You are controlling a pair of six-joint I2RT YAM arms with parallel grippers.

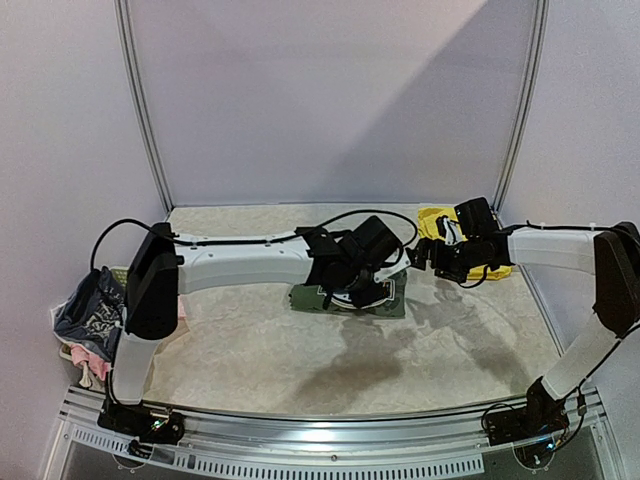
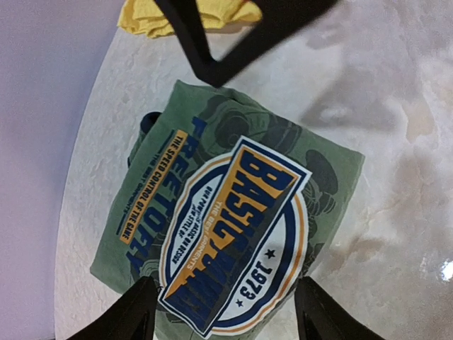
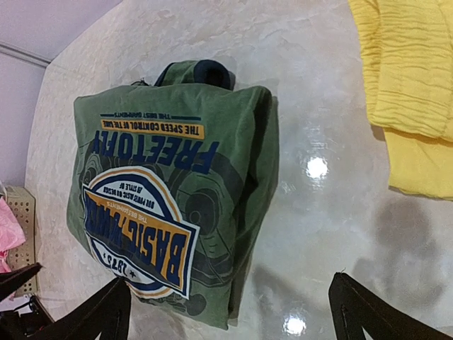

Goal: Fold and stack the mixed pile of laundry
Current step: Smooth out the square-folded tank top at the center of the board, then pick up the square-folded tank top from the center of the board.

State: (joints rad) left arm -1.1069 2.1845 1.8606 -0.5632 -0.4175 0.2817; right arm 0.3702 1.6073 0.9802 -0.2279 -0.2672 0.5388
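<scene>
A folded olive-green top (image 1: 355,300) with a blue, white and orange printed badge lies flat on the table middle; it fills the left wrist view (image 2: 233,212) and shows in the right wrist view (image 3: 177,191). My left gripper (image 2: 223,315) hangs open just above it, empty. Yellow shorts (image 1: 440,222) lie folded at the back right, also in the right wrist view (image 3: 410,92) and at the left wrist view's top edge (image 2: 187,15). My right gripper (image 3: 226,312) is open and empty above the table between top and shorts. Blue-grey patterned and pink pieces (image 1: 88,312) hang in the basket.
A pale mesh laundry basket (image 1: 62,340) stands off the table's left edge, with clothes draped over it; its rim shows in the right wrist view (image 3: 21,205). The marbled tabletop (image 1: 300,360) is bordered by a metal rail in front and pale walls behind.
</scene>
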